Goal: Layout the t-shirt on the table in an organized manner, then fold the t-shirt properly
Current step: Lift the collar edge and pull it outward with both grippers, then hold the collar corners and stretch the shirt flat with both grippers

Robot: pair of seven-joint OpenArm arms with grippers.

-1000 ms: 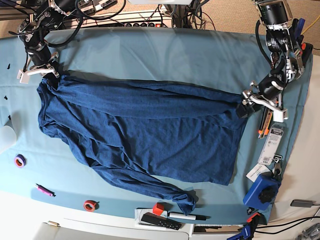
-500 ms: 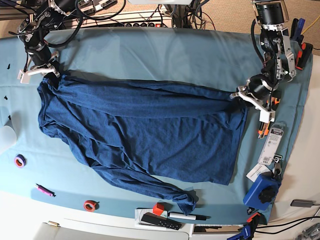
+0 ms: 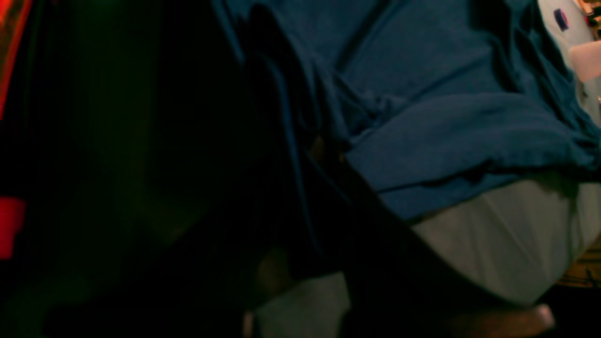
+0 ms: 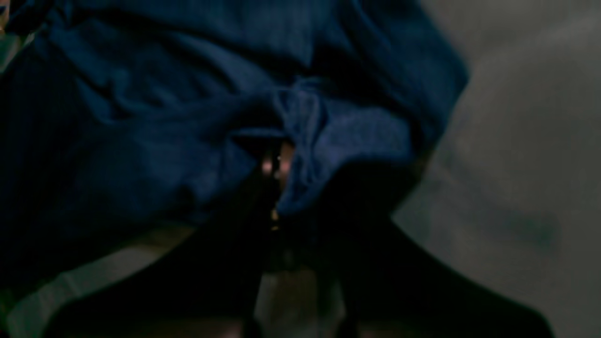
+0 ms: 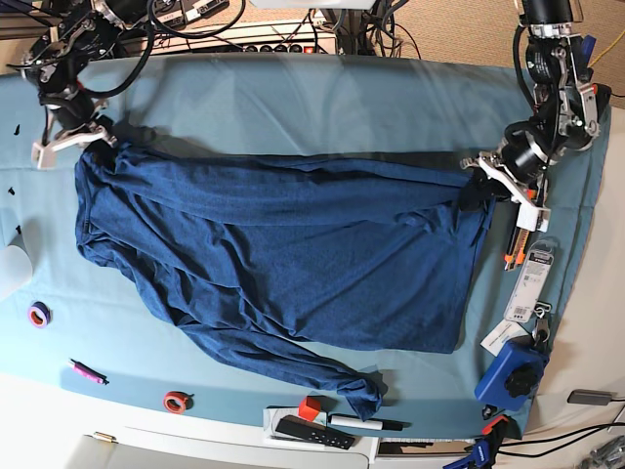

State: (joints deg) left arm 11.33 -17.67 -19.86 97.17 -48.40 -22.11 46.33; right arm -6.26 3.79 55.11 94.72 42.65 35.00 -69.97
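Note:
The dark navy t-shirt (image 5: pixel 283 254) lies spread across the teal table (image 5: pixel 322 107), with one long sleeve trailing toward the front edge. My left gripper (image 5: pixel 485 184) is at the shirt's upper right corner, shut on the fabric, which is drawn taut toward it. In the left wrist view, folds of the t-shirt (image 3: pixel 446 141) bunch against the dark fingers (image 3: pixel 328 188). My right gripper (image 5: pixel 93 140) is shut on the upper left corner. The right wrist view shows the t-shirt (image 4: pixel 188 117) pinched in that gripper (image 4: pixel 277 164).
Along the right edge lie an orange utility knife (image 5: pixel 515 244), paper tags (image 5: pixel 532 283) and a blue device (image 5: pixel 511 371). Near the front edge sit a purple ring (image 5: pixel 38 314), pink pen (image 5: pixel 88 371), red tape roll (image 5: pixel 176 401), red cube (image 5: pixel 309 407) and black remote (image 5: pixel 312 431).
My left gripper has closed on the shirt's upper right corner and drawn it right and toward the back. My right gripper shifted slightly back and left, stretching the top edge.

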